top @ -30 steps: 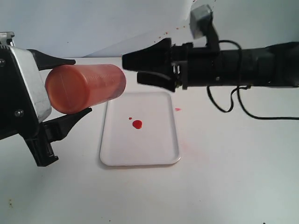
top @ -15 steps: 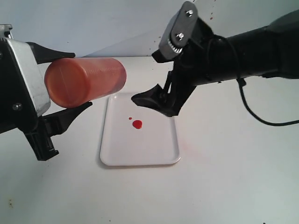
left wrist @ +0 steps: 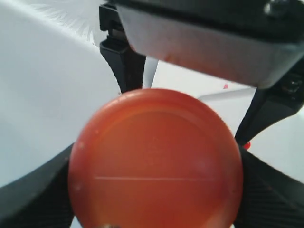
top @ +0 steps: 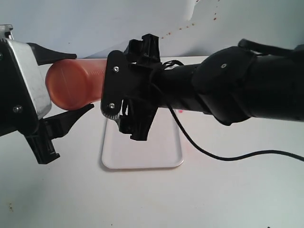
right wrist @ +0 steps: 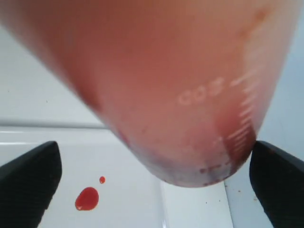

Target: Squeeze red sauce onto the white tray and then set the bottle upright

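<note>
Drop risk: left gripper [top: 81,83] jaws clamping translucent orange-red plastic squeeze bottle [top: 73,89]; right gripper [right wrist: 154,176] jaws gaping around it, possibly mistiming handover.

A plain white table [top: 228,190] fills the lower part of the exterior view, matte and evenly lit. Near its front left corner sits a tiny brownish mark [top: 9,206]. Behind the table rises a pale blue-grey backdrop [top: 95,23], with a lighter sheet slanting across its upper right. A few small red specks [top: 179,28] dot the backdrop there, strung close together in a loose slanting line
</note>
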